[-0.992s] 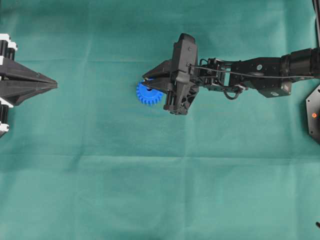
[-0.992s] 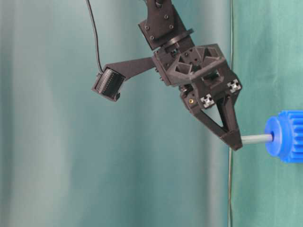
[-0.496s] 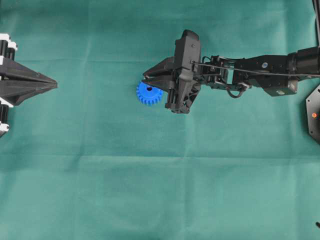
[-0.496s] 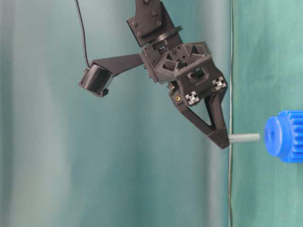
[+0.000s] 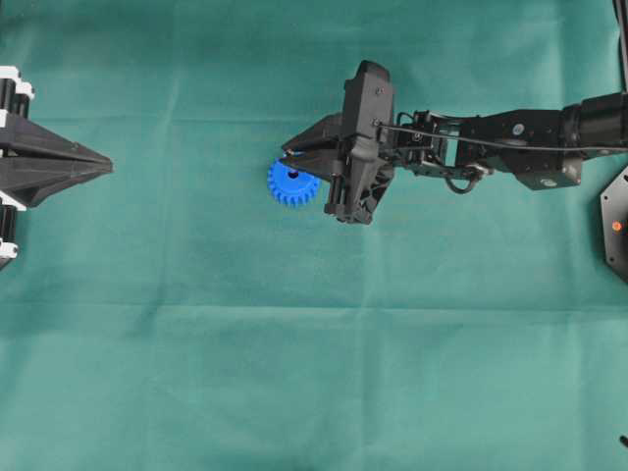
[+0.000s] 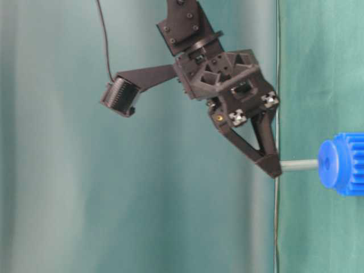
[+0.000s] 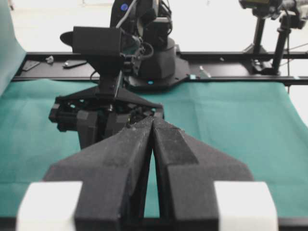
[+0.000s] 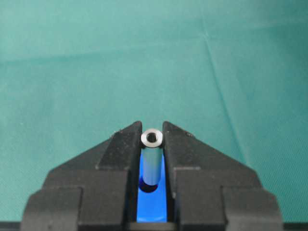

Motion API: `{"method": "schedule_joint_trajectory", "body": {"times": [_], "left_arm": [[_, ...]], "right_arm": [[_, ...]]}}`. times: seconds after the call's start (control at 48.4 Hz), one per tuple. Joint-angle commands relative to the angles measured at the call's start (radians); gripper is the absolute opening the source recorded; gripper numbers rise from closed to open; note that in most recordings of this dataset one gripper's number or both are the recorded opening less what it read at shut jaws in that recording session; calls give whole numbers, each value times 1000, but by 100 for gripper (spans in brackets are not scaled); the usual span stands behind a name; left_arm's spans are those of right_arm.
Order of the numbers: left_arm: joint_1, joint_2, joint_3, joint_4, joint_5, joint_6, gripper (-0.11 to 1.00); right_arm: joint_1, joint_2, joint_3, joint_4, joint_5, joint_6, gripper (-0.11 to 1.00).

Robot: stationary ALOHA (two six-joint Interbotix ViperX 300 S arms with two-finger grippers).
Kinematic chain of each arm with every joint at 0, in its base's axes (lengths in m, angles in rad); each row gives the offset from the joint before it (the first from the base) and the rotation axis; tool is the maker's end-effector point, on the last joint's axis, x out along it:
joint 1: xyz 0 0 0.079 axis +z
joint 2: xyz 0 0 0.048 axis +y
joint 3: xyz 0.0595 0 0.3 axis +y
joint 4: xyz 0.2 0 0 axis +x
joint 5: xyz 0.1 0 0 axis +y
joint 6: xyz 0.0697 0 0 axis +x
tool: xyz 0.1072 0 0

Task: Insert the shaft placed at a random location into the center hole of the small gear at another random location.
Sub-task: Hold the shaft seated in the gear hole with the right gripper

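The small gear (image 5: 291, 186), bright blue and toothed, lies flat on the green cloth near the middle. My right gripper (image 5: 287, 154) hangs over it, shut on the shaft (image 6: 298, 165), a short silvery pin held upright. The table-level view has the shaft's free end just short of the face of the gear's (image 6: 341, 165) raised hub. From the right wrist, the shaft (image 8: 152, 159) runs down between the fingers toward the dark center hole (image 8: 148, 187) in the blue hub. My left gripper (image 5: 103, 167) rests at the far left edge, shut and empty, its tips (image 7: 152, 120) touching.
Green cloth (image 5: 294, 373) covers the whole table. A black fixture with an orange dot (image 5: 616, 226) sits at the right edge. The right arm (image 5: 510, 142) stretches in from the right. A black rail (image 7: 231, 57) runs along the table's far side.
The shaft's end was at the hub a second ago and drew back clear of it half a second ago. Now it is still just short of the hub. The left gripper has not moved.
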Motion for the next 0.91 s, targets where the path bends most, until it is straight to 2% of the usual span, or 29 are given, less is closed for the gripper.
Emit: {"method": "schedule_joint_trajectory", "body": {"times": [0.0, 0.579, 0.889], "left_arm": [[-2, 3, -17, 2, -6, 0, 0], [-2, 3, -17, 2, -6, 3, 0], [-2, 3, -17, 2, -5, 3, 0]], "right_arm": [[5, -6, -14, 2, -18, 15, 13], [17, 84, -11, 18, -49, 17, 13], [18, 87, -12, 17, -49, 15, 13]]}}
